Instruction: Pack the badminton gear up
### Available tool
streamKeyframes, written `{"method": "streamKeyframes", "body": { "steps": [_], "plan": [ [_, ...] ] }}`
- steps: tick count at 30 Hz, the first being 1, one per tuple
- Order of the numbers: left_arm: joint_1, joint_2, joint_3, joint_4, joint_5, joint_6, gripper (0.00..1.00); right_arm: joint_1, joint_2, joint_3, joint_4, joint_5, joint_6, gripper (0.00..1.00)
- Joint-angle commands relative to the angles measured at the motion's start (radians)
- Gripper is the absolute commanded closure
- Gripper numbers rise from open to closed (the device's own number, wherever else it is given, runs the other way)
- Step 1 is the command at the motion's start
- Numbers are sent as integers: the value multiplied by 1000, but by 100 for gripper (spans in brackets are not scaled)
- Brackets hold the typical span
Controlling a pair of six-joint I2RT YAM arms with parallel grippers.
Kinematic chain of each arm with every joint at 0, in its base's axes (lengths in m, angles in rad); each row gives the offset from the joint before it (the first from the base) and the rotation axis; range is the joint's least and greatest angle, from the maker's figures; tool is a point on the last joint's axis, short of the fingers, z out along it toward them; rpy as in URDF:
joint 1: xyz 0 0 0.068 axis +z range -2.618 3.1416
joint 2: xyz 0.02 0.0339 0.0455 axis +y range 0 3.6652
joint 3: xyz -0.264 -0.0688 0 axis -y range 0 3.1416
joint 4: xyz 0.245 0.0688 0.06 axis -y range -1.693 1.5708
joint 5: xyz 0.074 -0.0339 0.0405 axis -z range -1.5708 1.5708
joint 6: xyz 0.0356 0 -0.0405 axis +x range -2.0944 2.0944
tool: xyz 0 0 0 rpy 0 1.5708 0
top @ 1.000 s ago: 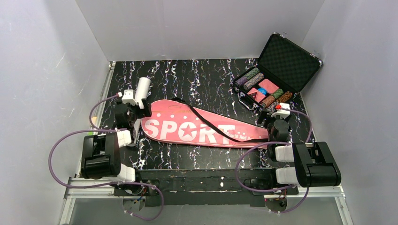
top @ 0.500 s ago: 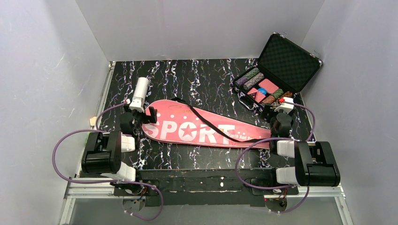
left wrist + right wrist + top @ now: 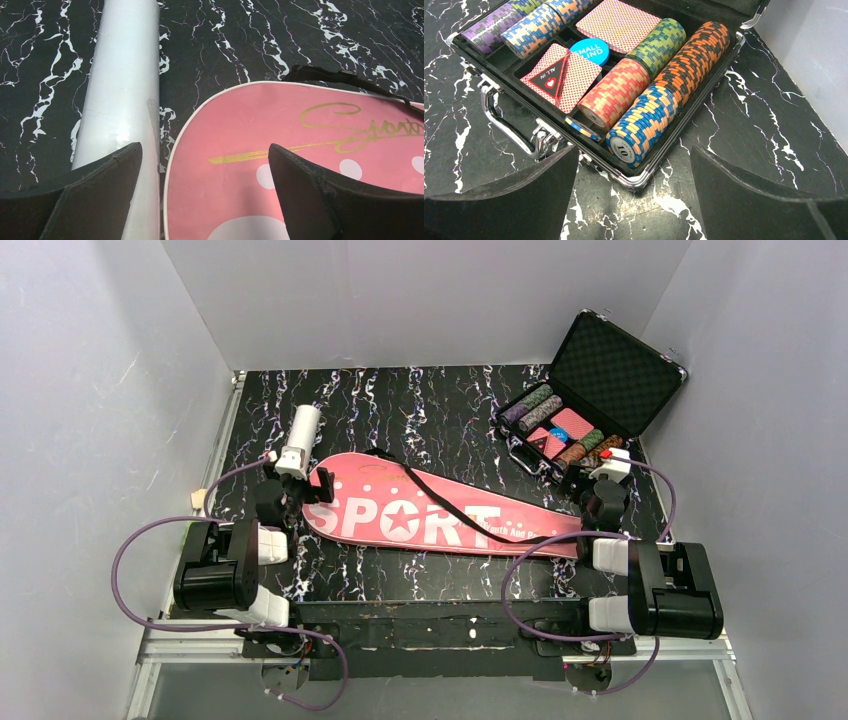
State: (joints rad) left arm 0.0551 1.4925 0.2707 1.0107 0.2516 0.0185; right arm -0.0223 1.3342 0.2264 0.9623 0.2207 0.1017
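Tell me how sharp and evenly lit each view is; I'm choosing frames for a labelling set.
Top external: even, diffuse light, soft shadows, lettering on the pink bag crisp. Left wrist: sharp, a mild sheen on the white tube, the dark fingers nearly featureless. Right wrist: poker chips crisp, bright glints on the chrome case handle.

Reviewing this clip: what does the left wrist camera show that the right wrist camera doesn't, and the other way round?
Left wrist only: a white tube lying beside the rounded end of the pink bag, with the bag's black strap at its far edge. Right wrist only: the open case of poker chips, its chrome handle, and a blue disc inside. Both: the black marbled table, plus that arm's own hand, open and empty: left hand, right hand.
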Motion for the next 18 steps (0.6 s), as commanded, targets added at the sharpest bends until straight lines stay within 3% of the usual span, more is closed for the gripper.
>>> {"method": "streamKeyframes", "body": {
  "steps": [1, 18],
  "plan": [
    [2, -8, 15, 19, -6, 5, 2, -2, -16, 22, 27, -5, 4, 10],
    [3, -11, 14, 14, -9, 6, 2, -2, -15, 23, 27, -4, 3, 9]
  ]
}}
